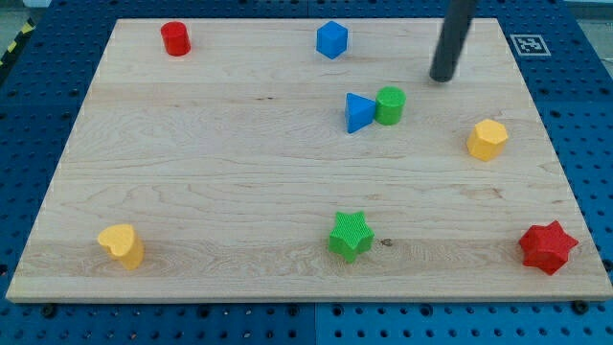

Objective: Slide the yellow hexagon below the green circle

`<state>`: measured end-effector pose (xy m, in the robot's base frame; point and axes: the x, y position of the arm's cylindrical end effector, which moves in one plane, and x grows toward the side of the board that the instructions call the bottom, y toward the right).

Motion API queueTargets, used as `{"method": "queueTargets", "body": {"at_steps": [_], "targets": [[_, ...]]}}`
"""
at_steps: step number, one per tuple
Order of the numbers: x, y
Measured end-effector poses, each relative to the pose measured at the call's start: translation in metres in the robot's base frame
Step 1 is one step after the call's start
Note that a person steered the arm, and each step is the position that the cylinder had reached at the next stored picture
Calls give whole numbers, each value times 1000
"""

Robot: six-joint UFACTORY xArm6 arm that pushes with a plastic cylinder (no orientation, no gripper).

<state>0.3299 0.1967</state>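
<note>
The yellow hexagon (488, 139) sits near your wooden board's (239, 182) right edge, lower right of the green circle (390, 104). Blue pegboard (594, 125) surrounds it. My tip (442, 78), clawless, stands above both.

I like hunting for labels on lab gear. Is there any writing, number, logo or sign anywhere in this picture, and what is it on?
No readable words, numbers or brand names show anywhere.
The only sign: a black-and-white square marker, a coded pattern and not letters, at the wooden board's top right corner.
The blocks, such as the yellow hexagon and green circle, carry no markings, nor does my tip.
</note>
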Motion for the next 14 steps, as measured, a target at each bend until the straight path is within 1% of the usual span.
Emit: {"method": "queueTargets", "body": {"at_steps": [1,2,3,4,6,8,9,10,11,12,13,14], "targets": [[12,26],[12,25],[15,1],[20,-10],[26,-10],[34,23],[61,36],[76,56],[97,98],[125,103],[129,82],[111,27]]}}
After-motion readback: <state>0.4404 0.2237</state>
